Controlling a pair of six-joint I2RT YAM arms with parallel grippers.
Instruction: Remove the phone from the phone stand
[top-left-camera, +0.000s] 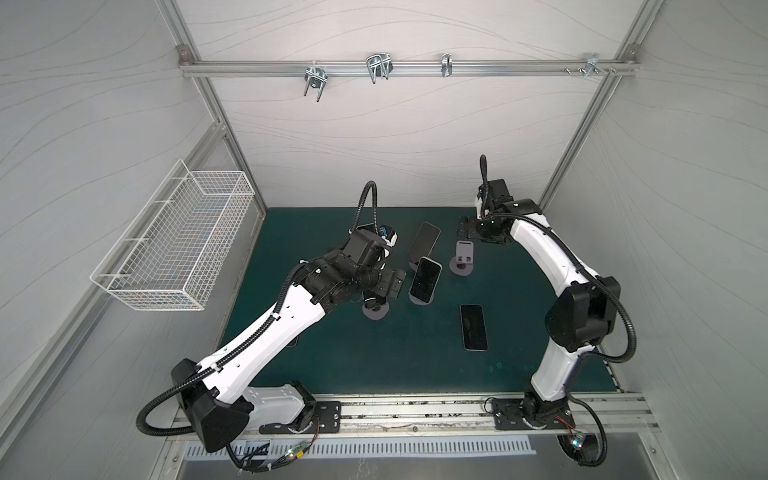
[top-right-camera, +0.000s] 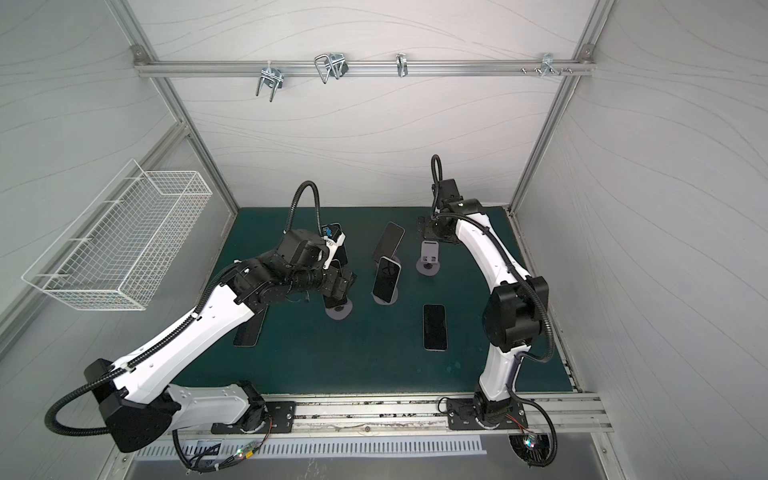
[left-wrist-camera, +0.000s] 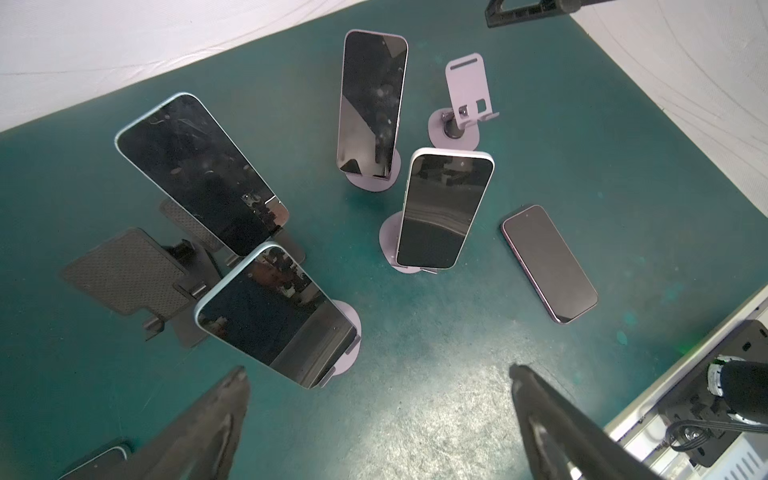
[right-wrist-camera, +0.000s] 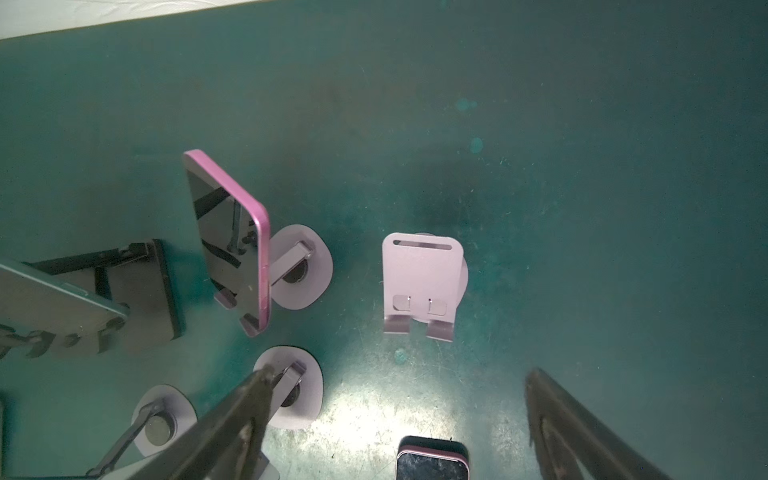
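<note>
**Desk:** What is on the left of the green mat (top-left-camera: 332, 365)?
**Photographer:** The left gripper (left-wrist-camera: 380, 395), jaws spread wide and empty. It hangs over a blue-edged phone (left-wrist-camera: 274, 316) propped on its lavender stand (left-wrist-camera: 348, 365).
**Desk:** And the centre?
**Photographer:** A white-edged phone (top-left-camera: 426, 280) and a pink phone (top-left-camera: 424, 245) lean on stands. An empty stand (top-left-camera: 463, 259) is just beside them, and a dark phone (top-left-camera: 473, 327) lies flat.
**Desk:** The right?
**Photographer:** The right gripper (right-wrist-camera: 399, 390), jaws apart and holding nothing, near the empty stand.

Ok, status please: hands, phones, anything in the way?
Left hand open, empty. Right hand open, empty. Nearest phone on lilac stand, untouched. Nothing between it and left hand.
</note>
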